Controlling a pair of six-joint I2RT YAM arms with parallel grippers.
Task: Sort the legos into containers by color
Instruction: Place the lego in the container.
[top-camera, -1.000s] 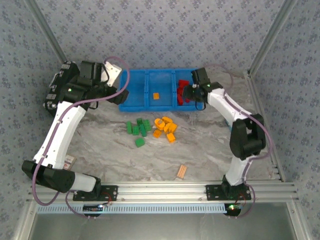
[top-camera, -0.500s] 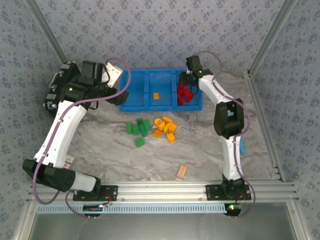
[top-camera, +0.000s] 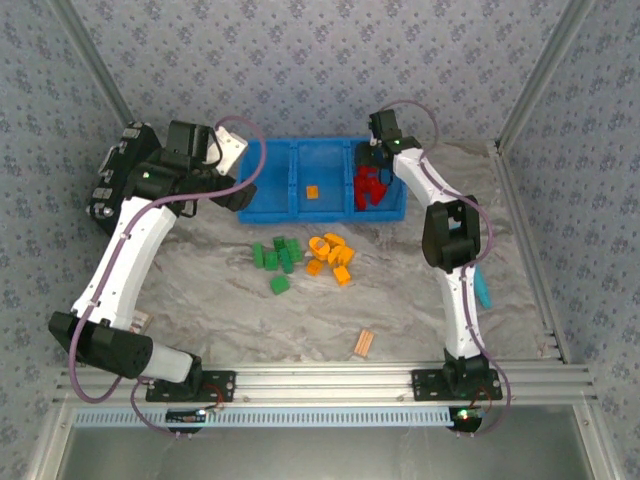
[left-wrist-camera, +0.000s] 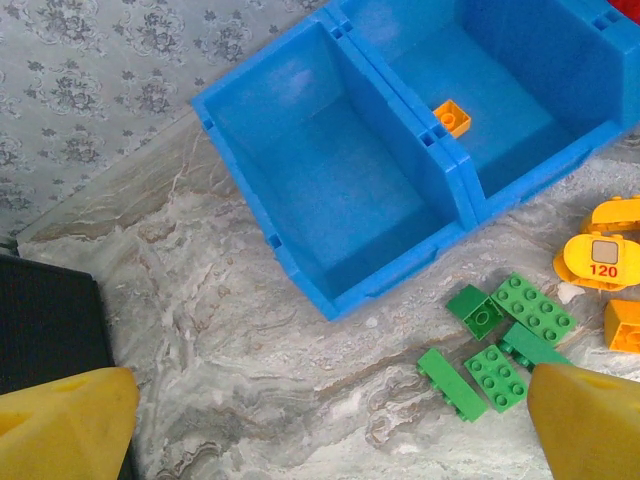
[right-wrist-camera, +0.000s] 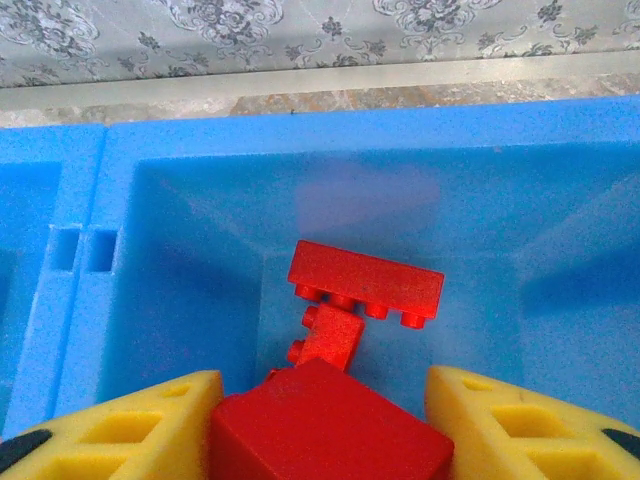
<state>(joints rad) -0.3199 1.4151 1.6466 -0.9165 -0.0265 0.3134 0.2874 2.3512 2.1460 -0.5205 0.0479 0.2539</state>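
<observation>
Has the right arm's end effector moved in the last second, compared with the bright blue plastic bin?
Yes. The right end effector went from the near wall of the bright blue plastic bin toward its far wall.

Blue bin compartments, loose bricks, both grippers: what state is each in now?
Left compartment: empty.
Middle compartment: holds one orange brick.
Right compartment: holds red bricks.
Green bricks: loose on table.
Yellow-orange bricks: loose on table.
Left gripper: open, empty.
Right gripper: shut on a red brick, over right compartment.

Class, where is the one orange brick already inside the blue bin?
In the top view, the orange brick lies in the middle compartment of the blue bin, left of the compartment with the red bricks.
</observation>
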